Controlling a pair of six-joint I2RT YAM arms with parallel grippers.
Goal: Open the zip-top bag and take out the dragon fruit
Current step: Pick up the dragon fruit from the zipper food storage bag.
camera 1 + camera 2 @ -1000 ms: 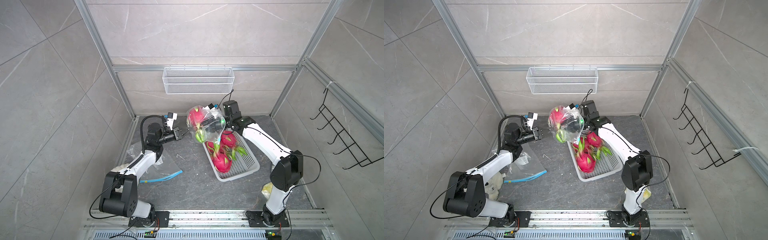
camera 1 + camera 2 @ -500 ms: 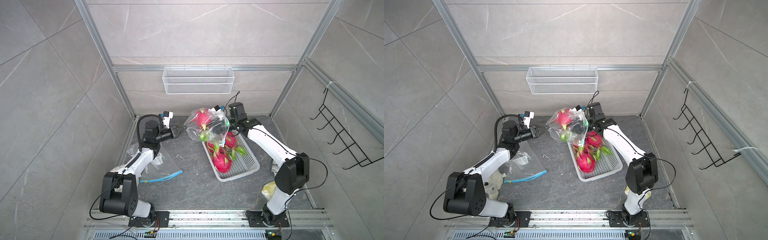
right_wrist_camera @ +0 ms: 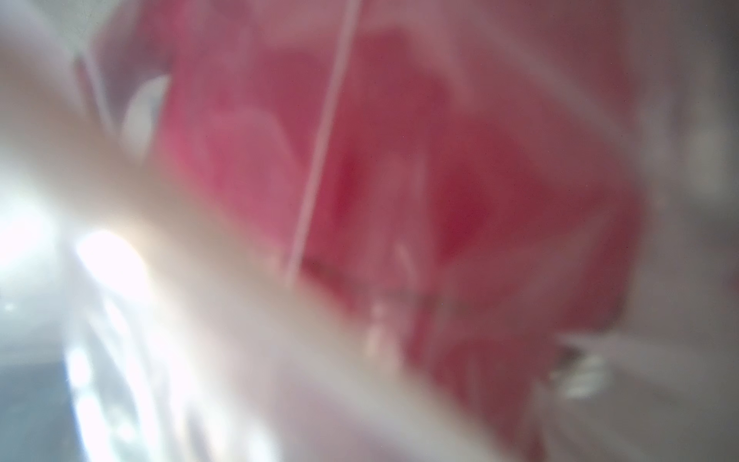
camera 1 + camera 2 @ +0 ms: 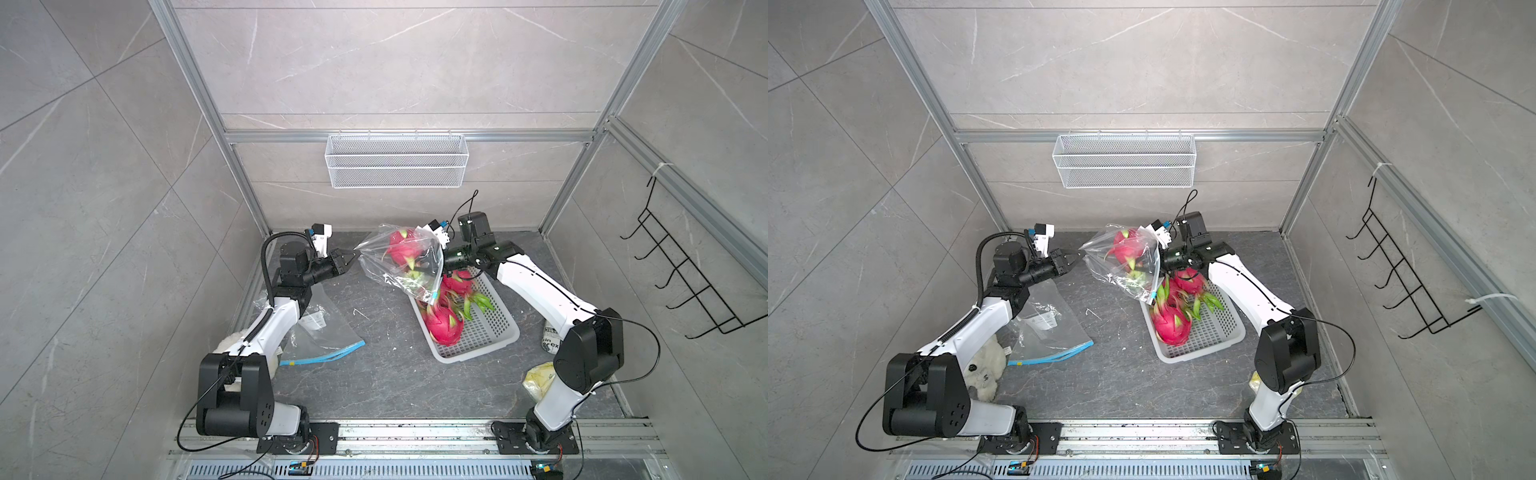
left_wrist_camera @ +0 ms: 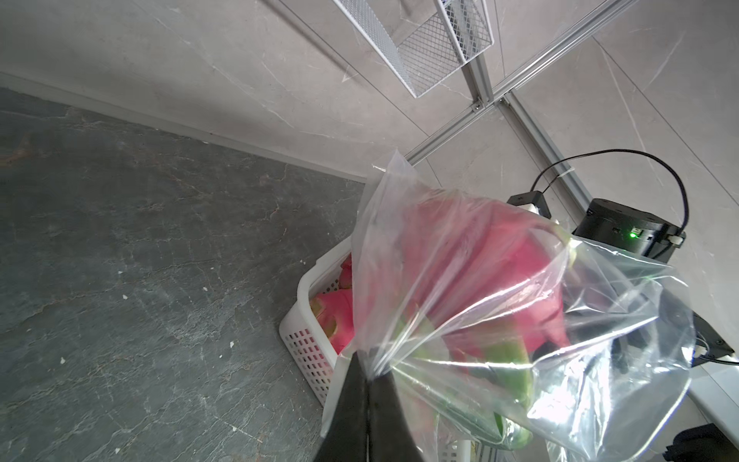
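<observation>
The left gripper point(image 4: 351, 261) is pinching one corner of the clear zip-top bag point(image 4: 384, 272), its jaws fully together on the plastic (in the left wrist view the black tips are meeting on a gathered fold). It is drawing that corner toward the left edge of the tabletop point(image 4: 374, 374), which is keeping the film taut.

The right gripper point(image 4: 448, 262) is reaching in at the bag's opposite side. The plastic is hiding its jaws and its own camera is giving only a pink blur, so I cannot tell how far apart they are or whether they are gripping.

The bag is hanging clear of the tabletop between the two arms. Its zip edge point(image 4: 434, 296) is facing the right arm over the white basket point(image 4: 478, 353), which is sitting right of centre. One dragon fruit point(image 4: 402, 248) is riding high inside the bag, and three more are lying in the basket. The right gripper seems meant to take the fruit out through the bag's mouth.

An empty bag point(image 4: 328, 336) is lying near the left edge.
</observation>
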